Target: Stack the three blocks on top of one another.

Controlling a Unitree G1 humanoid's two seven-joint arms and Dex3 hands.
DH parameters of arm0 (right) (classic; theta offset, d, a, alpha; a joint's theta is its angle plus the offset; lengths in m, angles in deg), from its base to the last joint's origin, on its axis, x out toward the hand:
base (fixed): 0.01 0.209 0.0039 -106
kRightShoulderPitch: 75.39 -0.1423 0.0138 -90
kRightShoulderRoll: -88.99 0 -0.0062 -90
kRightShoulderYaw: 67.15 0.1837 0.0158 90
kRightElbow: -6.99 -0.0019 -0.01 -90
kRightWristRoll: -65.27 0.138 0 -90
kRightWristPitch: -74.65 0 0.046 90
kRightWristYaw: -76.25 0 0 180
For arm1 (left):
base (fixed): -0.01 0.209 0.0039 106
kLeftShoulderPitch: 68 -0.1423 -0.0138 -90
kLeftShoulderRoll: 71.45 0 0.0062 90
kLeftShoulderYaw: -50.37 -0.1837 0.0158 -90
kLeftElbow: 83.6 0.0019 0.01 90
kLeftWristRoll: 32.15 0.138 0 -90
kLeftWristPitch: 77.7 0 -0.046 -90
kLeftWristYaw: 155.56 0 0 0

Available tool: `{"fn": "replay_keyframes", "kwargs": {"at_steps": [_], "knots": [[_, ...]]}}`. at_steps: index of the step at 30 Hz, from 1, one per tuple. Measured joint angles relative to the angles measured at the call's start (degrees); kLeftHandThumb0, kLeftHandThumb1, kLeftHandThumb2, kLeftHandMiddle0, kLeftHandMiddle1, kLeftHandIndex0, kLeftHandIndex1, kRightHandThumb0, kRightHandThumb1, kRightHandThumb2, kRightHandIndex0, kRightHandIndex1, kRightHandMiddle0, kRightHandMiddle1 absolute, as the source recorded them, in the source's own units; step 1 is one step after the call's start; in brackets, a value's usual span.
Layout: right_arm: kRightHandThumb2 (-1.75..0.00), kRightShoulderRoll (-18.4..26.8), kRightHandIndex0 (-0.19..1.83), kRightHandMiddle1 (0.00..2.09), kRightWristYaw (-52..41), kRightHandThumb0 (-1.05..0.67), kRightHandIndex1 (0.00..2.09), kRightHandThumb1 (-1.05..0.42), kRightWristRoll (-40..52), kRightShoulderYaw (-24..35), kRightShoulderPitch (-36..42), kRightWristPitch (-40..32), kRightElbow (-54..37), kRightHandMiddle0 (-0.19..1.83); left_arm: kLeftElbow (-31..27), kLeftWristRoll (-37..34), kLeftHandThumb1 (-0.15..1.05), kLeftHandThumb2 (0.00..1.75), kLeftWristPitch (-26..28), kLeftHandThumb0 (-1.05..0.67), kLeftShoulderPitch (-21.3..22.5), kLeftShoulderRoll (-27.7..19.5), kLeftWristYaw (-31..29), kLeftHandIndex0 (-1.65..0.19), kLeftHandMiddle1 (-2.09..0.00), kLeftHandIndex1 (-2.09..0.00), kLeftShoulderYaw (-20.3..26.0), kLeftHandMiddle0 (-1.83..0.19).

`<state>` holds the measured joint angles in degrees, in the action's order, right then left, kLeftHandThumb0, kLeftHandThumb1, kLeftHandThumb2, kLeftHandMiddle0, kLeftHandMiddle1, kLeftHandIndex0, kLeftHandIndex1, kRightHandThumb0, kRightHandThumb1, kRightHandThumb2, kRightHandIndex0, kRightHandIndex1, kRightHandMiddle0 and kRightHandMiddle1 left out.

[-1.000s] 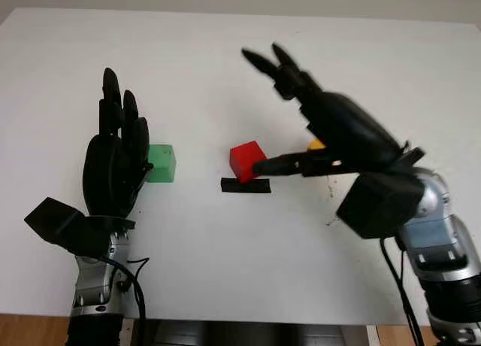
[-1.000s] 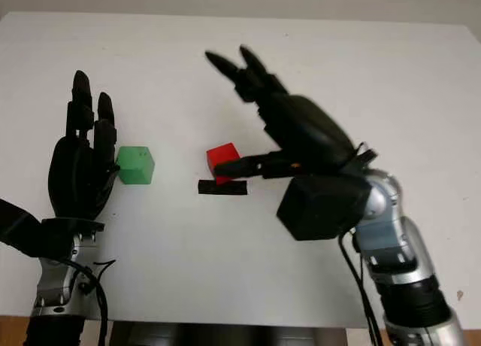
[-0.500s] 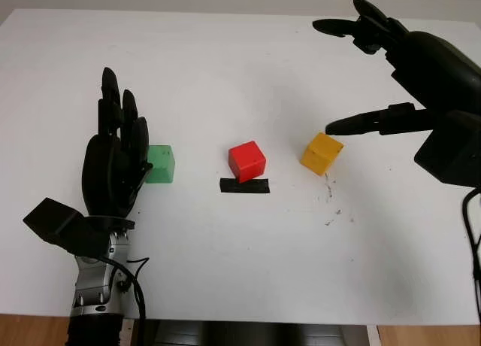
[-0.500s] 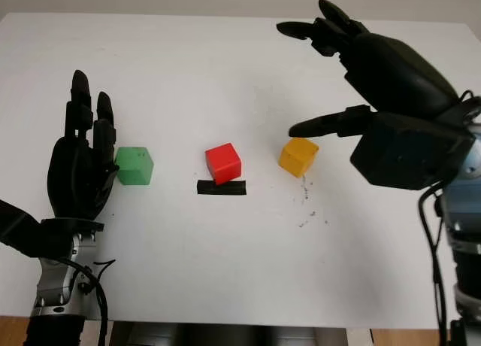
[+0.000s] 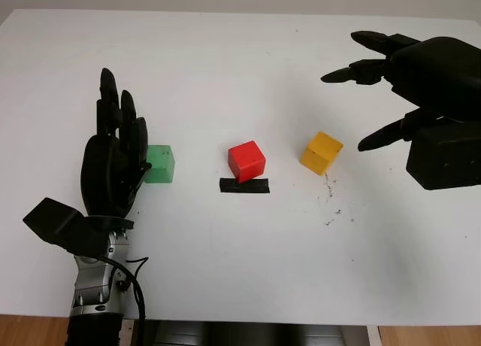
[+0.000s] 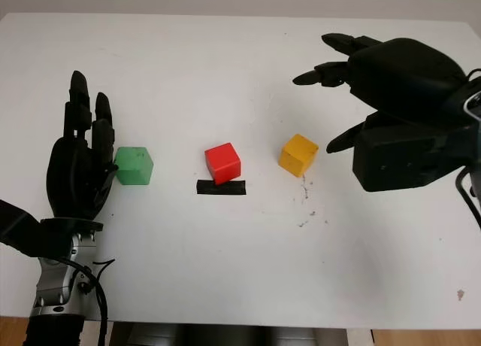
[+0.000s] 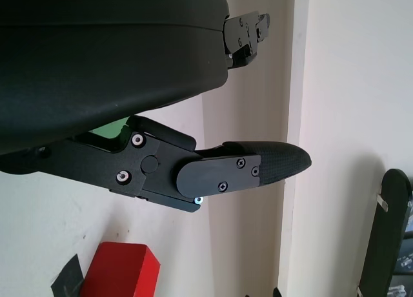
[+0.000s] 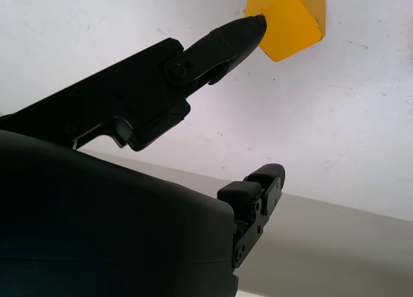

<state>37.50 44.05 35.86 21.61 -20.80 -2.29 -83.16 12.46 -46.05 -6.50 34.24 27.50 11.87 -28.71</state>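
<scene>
Blocks number three on the white table (image 5: 240,278): one green block (image 5: 160,164), one red block (image 5: 246,160) and one yellow block (image 5: 322,152), set in a row and well apart from one another, none stacked. One strip of black tape (image 5: 244,186) lies on the table, and the red block sits touching the strip's far edge, its near corner overlapping the tape. A few small dark specks mark the table on the near side of the yellow block.

Two hands are in view. The left hand (image 5: 116,156) stands upright at the near left of the table, open and holding nothing, its fingers pointing away from the robot. The green block is just beside this hand, on its inner side toward the red block; whether hand and block touch cannot be told. In the left wrist view a sliver of green shows behind the hand's shell, with the red block (image 7: 122,274) and a corner of the tape farther out past one finger.

The right hand (image 6: 376,98) hangs above the table's right side, wide open and empty, with its fingers reaching toward the middle of the table. The yellow block lies on the table near this hand, off its thumb side toward the red block, and apart from it. In the right wrist view one fingertip (image 8: 248,27) lines up with the edge of the yellow block (image 8: 293,22), though the head views show the hand raised clear of the block.
</scene>
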Motion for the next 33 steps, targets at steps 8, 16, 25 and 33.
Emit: {"fn": "replay_keyframes", "kwargs": {"at_steps": [8,16,25,33], "knots": [[-0.05,0.18,0.10,0.10,4.20,-0.60,0.07,-0.78,-6.34,-4.11,-0.90,8.53,4.26,0.50,0.48,-0.90,1.05,0.47,-0.04,-0.67,0.35,-0.54,-1.06,0.19,0.00,0.00,0.39,0.19],[-0.06,0.11,0.08,0.08,8.96,-0.58,0.05,-0.80,-11.23,-8.06,-1.97,14.64,11.74,0.48,0.59,-1.05,1.05,0.47,0.08,-0.67,0.51,-0.53,-0.88,0.19,0.00,0.00,0.38,0.19],[-0.06,0.04,0.06,0.06,9.00,-0.58,0.05,-0.85,-11.97,-10.63,-3.45,17.56,15.67,0.47,0.59,-1.07,1.05,0.48,0.06,-0.67,0.51,-0.55,-1.02,0.19,0.00,0.00,0.50,0.19],[-0.05,-0.84,0.09,0.08,11.23,-0.52,0.06,-0.83,-11.78,-11.01,-3.56,19.14,18.11,0.51,0.74,-0.93,1.05,0.48,-0.12,-0.68,0.51,-0.55,-0.99,0.19,0.00,0.00,0.50,0.19]]}}
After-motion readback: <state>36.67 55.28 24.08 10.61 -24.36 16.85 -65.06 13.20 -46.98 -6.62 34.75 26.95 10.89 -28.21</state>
